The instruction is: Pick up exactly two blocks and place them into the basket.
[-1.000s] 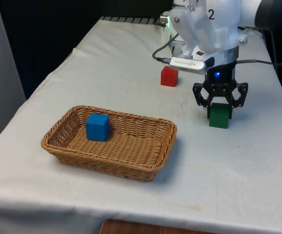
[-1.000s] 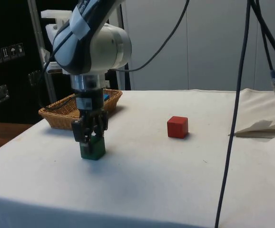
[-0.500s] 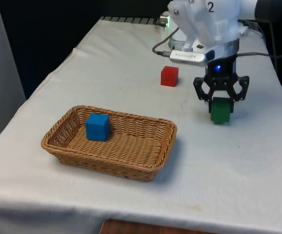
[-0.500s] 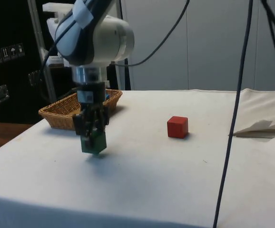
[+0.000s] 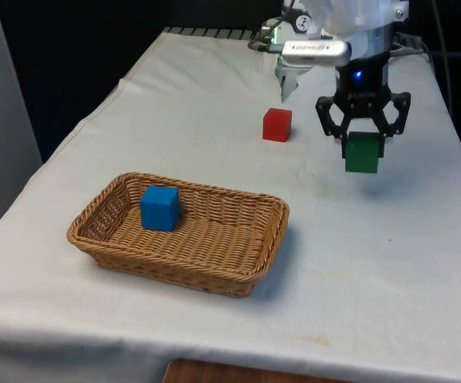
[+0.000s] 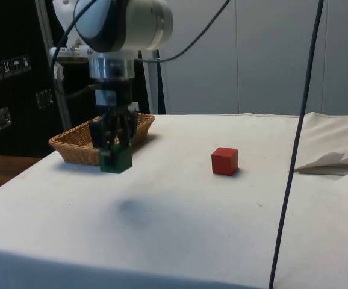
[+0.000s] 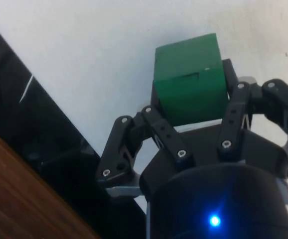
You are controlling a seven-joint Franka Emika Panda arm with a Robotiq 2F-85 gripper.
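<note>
Green block (image 5: pixel 362 154), a deep solid green on every face seen, one face slightly scuffed in the wrist view (image 7: pixel 189 82). Gripper (image 5: pixel 363 137) black. Red block (image 5: pixel 277 125) plain bright red. Blue block (image 5: pixel 159 207) plain mid-blue. Basket (image 5: pixel 238 279) tan to golden-brown wicker, woven pattern, darker along the braided rim. Table cloth (image 5: pixel 175 120) white, faintly speckled. Table edge (image 7: pixel 14 194) reddish-brown wood grain.

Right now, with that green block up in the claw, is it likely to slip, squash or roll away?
Probably not. The green block keeps crisp edges between the gripper fingers, so it looks stiff. It hangs level above the cloth without sagging, suggesting it is light. Its flat faces mean it should sit still, not roll, once in the basket.
</note>
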